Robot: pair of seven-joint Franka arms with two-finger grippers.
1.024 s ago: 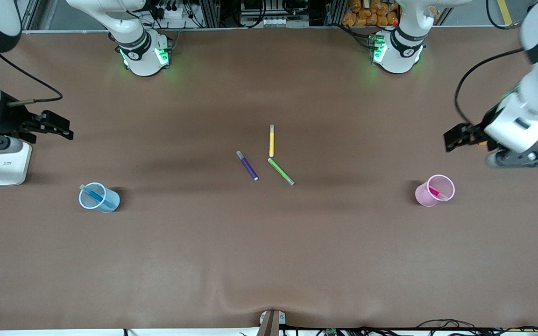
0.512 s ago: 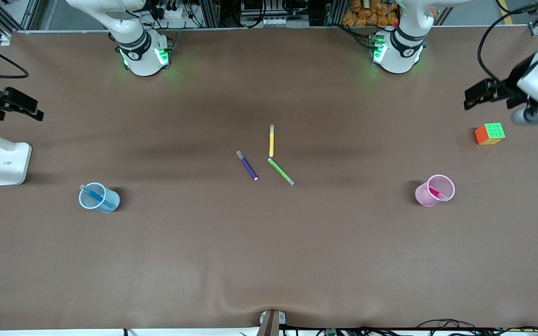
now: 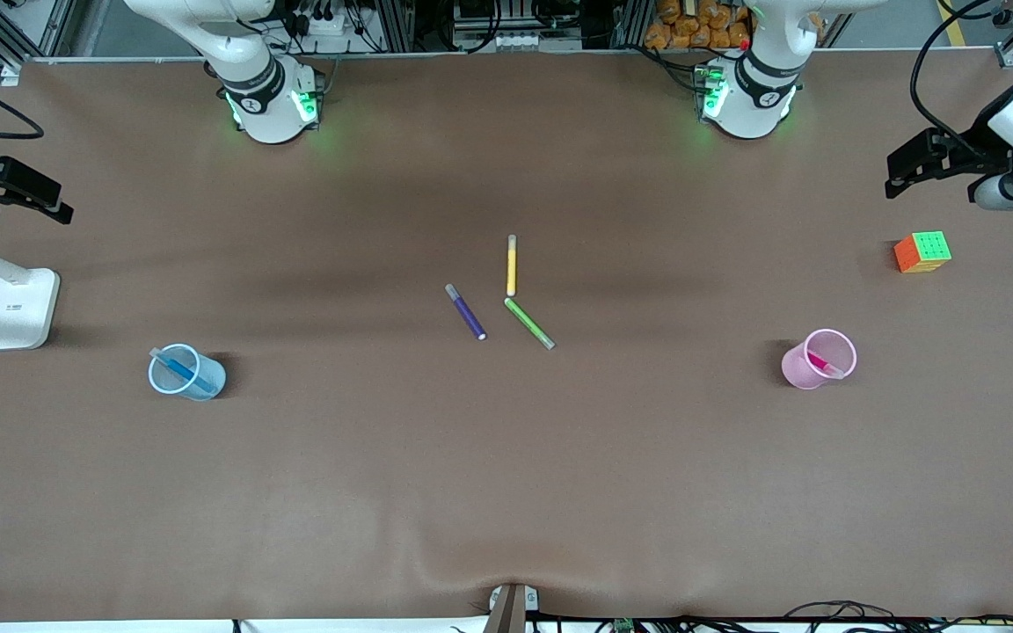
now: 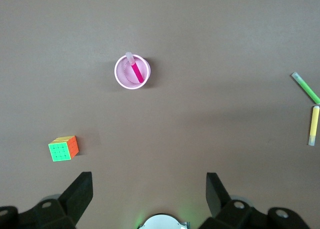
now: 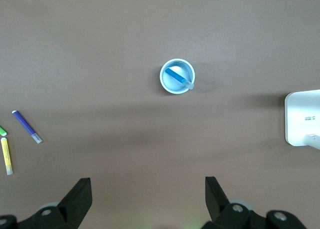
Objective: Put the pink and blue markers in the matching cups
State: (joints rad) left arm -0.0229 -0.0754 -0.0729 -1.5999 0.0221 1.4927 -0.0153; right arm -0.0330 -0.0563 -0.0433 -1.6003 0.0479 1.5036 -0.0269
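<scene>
Already the blue marker [image 3: 183, 370] stands tilted inside the blue cup [image 3: 187, 373], which sits upright on the desk [image 3: 506, 492] toward the right arm's end. Likewise the pink marker [image 3: 819, 362] leans inside the pink cup [image 3: 818, 359], upright toward the left arm's end.

Between the two cups, near the middle of the desk, lie three other pens: a purple pen [image 3: 466, 312], a yellow pen [image 3: 512, 265] and a green pen [image 3: 529, 323]. The yellow one lies farthest from the front camera, and its lower end comes close to the green pen's upper end; the purple pen lies apart from both, toward the right arm's end.

A puzzle cube [image 3: 922, 251] rests farther from the camera than the pink cup, near the desk's edge. A white lamp base [image 3: 19, 308] sits at the right arm's end, farther from the camera than the blue cup.

The left gripper [image 3: 911, 164] hangs over the desk above the cube's corner, jaws spread wide and holding nothing. The right gripper [image 3: 27, 191] hangs over the lamp base's end of the desk, jaws likewise spread and empty.
</scene>
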